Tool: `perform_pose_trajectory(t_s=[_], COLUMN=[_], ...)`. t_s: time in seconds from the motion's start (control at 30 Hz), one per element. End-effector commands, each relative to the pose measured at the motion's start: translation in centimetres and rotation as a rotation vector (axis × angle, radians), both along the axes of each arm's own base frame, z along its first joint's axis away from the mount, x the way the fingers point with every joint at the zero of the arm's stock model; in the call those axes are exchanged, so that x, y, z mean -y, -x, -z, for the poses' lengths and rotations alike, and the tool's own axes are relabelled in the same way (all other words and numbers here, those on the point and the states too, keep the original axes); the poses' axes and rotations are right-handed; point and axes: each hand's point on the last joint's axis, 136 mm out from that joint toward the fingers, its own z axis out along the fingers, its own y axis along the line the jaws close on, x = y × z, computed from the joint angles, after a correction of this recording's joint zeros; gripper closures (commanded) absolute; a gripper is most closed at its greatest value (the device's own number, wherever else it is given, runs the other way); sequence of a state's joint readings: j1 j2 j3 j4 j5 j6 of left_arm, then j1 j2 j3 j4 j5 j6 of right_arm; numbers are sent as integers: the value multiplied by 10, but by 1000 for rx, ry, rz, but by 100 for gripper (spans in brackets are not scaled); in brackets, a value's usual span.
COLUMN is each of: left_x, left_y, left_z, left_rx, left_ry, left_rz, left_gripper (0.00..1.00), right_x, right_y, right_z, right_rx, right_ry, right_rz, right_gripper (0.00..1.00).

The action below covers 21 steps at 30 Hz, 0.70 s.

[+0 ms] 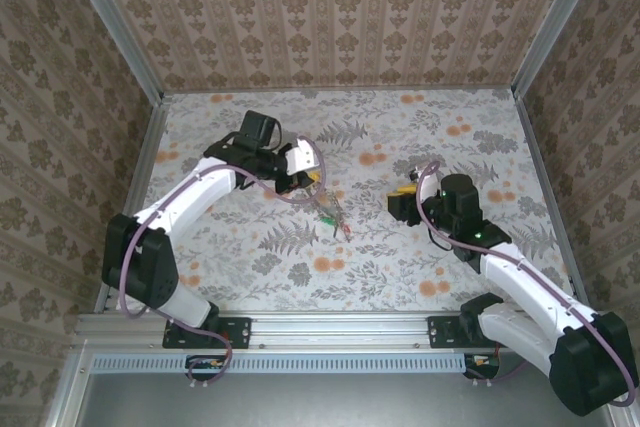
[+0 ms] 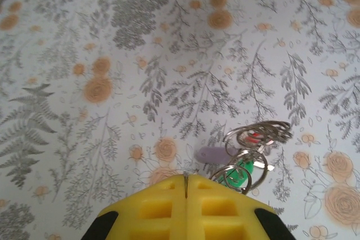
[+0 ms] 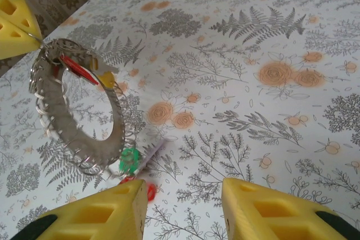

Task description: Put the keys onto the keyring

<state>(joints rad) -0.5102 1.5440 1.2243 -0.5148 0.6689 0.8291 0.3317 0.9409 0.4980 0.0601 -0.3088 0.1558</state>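
My left gripper [image 2: 185,184] is shut, its yellow fingers pinching a thin wire of the keyring [image 2: 270,126]. The keyring hangs from it as a wide silvery coiled loop [image 3: 56,125] just above the table. Keys dangle at its lower end [image 1: 331,219]: a green tag [image 3: 129,160], a purple one [image 3: 153,151] and a red one [image 3: 149,191]. Another red tag [image 3: 76,68] sits inside the loop. To the right of the keys, my right gripper [image 3: 183,209] is open high over the table, with nothing between its fingers.
The floral tablecloth [image 1: 420,267] covers the whole work surface. Patterned walls and metal posts [image 1: 150,147] close in the left, right and far sides. The bare cloth between the two grippers is narrow.
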Motion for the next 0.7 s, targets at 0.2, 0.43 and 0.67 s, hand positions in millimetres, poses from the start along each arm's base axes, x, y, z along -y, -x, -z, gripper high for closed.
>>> perform_pose_trajectory(t_s=[0.2, 0.43, 0.67], left_x=[46, 95, 130], left_y=[14, 31, 50], left_z=[23, 43, 72], left_rx=[-50, -95, -146], left_ry=[-60, -77, -109], left_rz=[169, 283, 342], left_gripper=[100, 100, 100], right_x=[5, 24, 49], right_y=[2, -2, -7], right_z=[15, 23, 29], right_rx=[-52, -90, -104], right_ry=[41, 52, 54], right_rz=[14, 111, 251], right_gripper=[59, 60, 59])
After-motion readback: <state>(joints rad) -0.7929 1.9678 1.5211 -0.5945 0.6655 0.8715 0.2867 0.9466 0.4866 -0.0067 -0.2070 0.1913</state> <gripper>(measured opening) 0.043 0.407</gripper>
